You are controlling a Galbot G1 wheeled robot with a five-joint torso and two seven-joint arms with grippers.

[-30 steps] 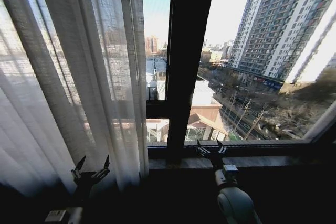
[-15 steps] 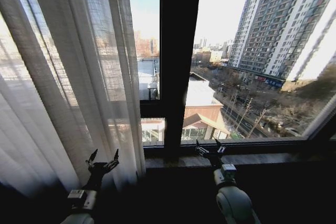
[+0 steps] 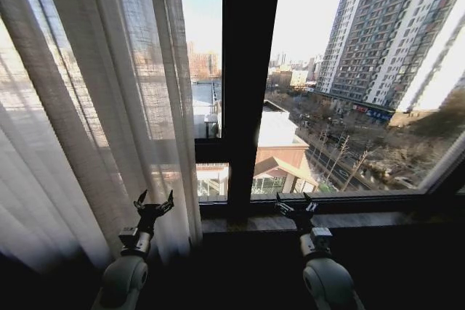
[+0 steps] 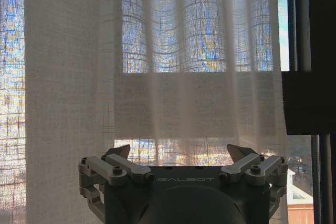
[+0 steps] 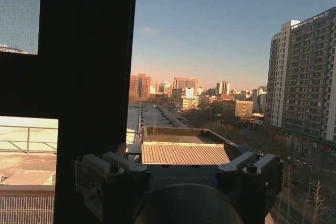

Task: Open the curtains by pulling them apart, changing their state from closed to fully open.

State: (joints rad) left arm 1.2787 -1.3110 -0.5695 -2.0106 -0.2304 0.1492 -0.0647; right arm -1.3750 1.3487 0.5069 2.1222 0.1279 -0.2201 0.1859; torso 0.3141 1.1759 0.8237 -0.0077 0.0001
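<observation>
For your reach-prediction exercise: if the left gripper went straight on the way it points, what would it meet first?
Most likely the curtain: the open left gripper faces its pleats squarely, though how far off is unclear.

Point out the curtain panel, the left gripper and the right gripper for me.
curtain panel [image 3: 94, 107], head view, on the pleated sheer fabric left of the window bar.
left gripper [image 3: 154, 202], head view, midway between its open fingertips, before the curtain's lower edge.
right gripper [image 3: 295, 204], head view, midway between its open fingertips, near the sill.
</observation>
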